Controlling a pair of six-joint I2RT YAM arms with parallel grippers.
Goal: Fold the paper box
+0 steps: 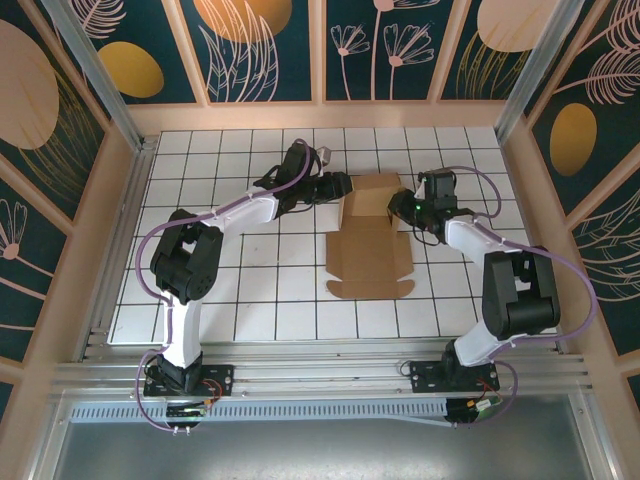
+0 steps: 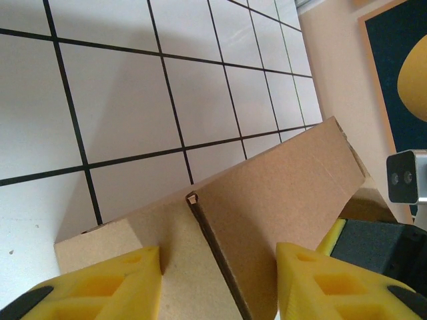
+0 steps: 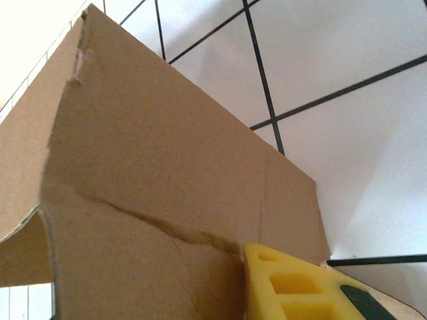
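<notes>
Item: paper box [image 1: 370, 255] — far walls half-raised; left gripper [image 2: 219, 263] fingers apart astride one wall, right gripper [image 1: 402, 206] finger spacing cannot be told — next move likely pressing walls upright.

The left gripper [image 2: 220, 288] holds its yellow fingers [image 2: 107, 290] partly open against the paper box [image 2: 287, 193], one on each side of a dark seam [image 2: 213, 241] in the raised brown cardboard wall. Beyond lies the white, black-gridded table [image 2: 120, 100]. A grey camera [image 2: 405, 175] peers in at right.
</notes>
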